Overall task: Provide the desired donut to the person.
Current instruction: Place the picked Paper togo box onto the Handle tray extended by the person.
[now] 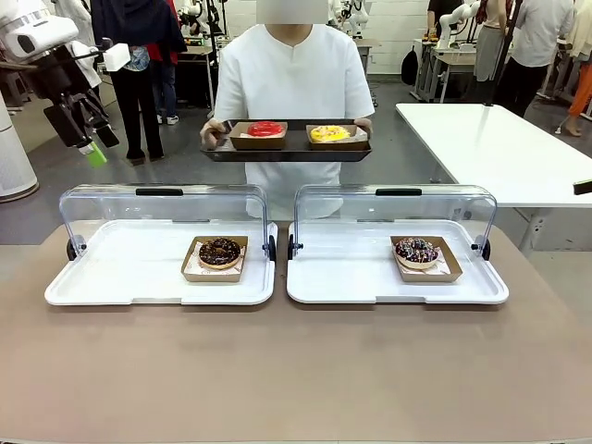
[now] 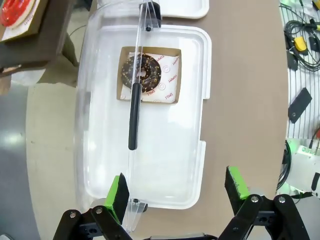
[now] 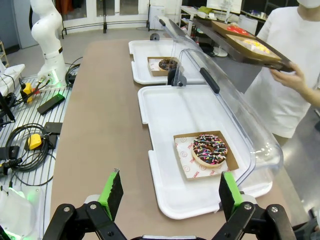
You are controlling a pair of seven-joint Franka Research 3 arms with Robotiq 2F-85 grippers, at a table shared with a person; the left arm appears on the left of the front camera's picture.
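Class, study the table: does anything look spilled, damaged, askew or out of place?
Nothing stands out. Both white trays sit level and side by side, covers swung open, each doughnut centred in its cardboard holder. The person's dark tray is held level.

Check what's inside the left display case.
One chocolate donut in a brown paper tray, on the white case base. The clear lid is tipped back open. The lid's handle bar crosses the donut in the left wrist view.
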